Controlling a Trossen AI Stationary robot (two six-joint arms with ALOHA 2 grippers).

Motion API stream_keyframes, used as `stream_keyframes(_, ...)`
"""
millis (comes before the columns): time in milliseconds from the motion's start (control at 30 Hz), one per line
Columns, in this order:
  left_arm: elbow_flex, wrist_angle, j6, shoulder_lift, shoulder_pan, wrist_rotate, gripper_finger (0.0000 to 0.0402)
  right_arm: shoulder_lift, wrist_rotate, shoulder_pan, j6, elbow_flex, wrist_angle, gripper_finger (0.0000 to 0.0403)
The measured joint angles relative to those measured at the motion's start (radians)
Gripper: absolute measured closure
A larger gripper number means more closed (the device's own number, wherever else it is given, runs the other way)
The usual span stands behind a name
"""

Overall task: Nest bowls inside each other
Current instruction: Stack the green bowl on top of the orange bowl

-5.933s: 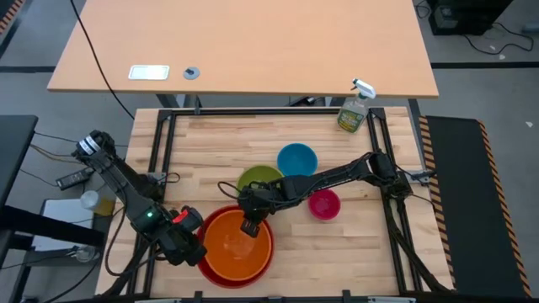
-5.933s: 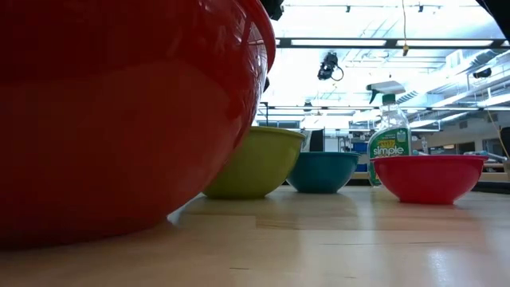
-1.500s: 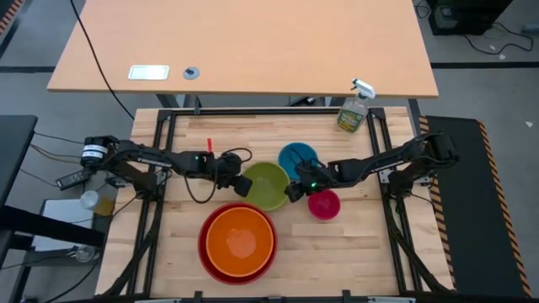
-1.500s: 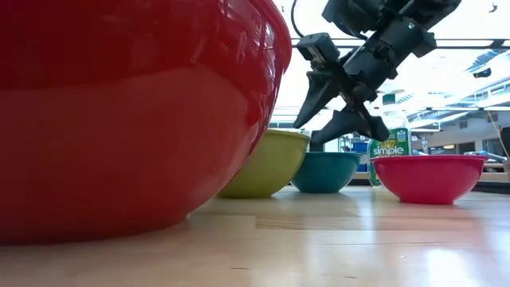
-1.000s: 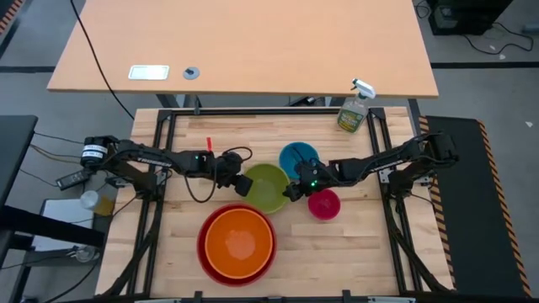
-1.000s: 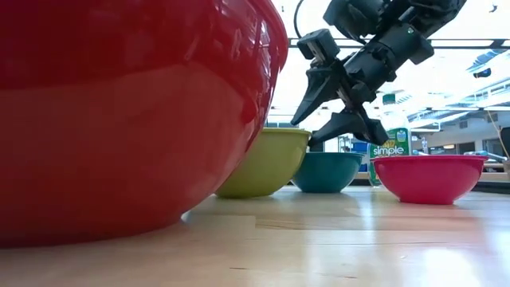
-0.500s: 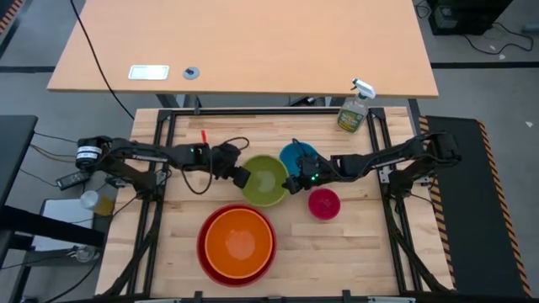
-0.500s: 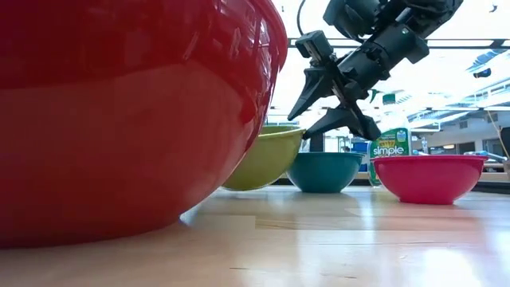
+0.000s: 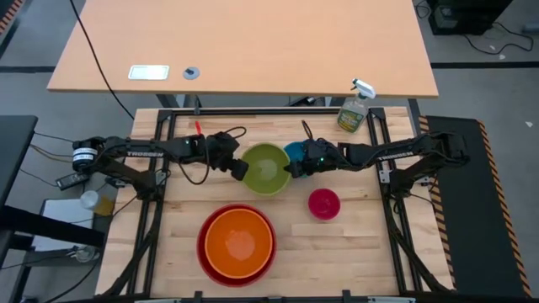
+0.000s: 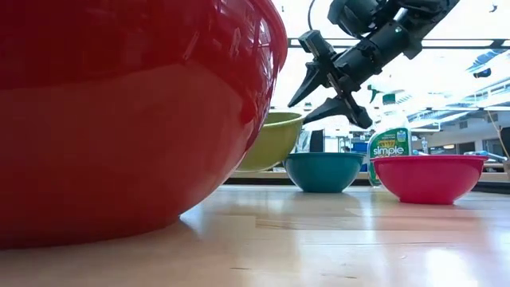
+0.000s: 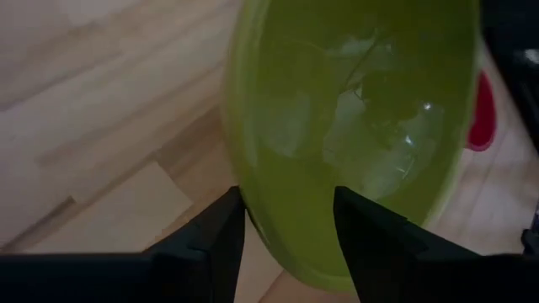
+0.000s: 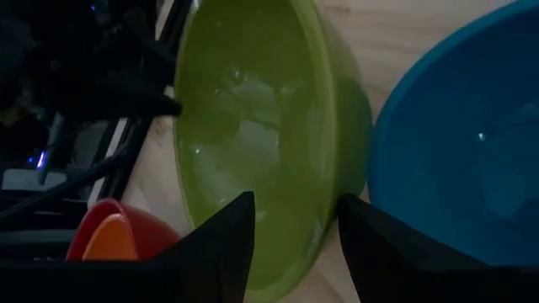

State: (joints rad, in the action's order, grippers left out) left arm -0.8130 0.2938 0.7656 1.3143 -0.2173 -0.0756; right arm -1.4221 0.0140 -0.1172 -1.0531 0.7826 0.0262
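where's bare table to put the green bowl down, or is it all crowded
Bare wood lies at the front right, right of the orange bowl nested in the red bowl and in front of the pink bowl. The far left corner is bare too. The middle is crowded: both claws hold the green bowl beside the blue bowl.

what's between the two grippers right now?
The green bowl. In the high view the left gripper is at its one rim and the right gripper at the opposite rim; each wrist view shows fingers straddling the rim. Low view shows it off the table.
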Motion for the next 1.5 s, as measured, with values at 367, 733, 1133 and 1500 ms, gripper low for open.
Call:
stream_keyframes(367, -0.163, 0.182, -0.068, -0.001, -0.004, 0.005, 0.0221, 0.017, -0.121, 0.031, -0.004, 0.055, -0.037, 0.0227)
stream_keyframes(733, -0.399, 0.494, -0.099, -0.001, 0.072, -0.072, 0.0221, 0.093, -0.138, 0.07, 0.007, 0.159, -0.151, 0.0227)
stream_keyframes(1133, -0.459, 0.597, 0.062, -0.001, 0.316, -0.075, 0.0221, 0.027, -0.117, 0.247, -0.098, 0.173, -0.044, 0.0227)
stream_keyframes(1500, -0.459, 0.63, 0.268, 0.0, 0.58, -0.011, 0.0221, -0.19, -0.117, 0.367, -0.109, 0.333, 0.023, 0.0227)
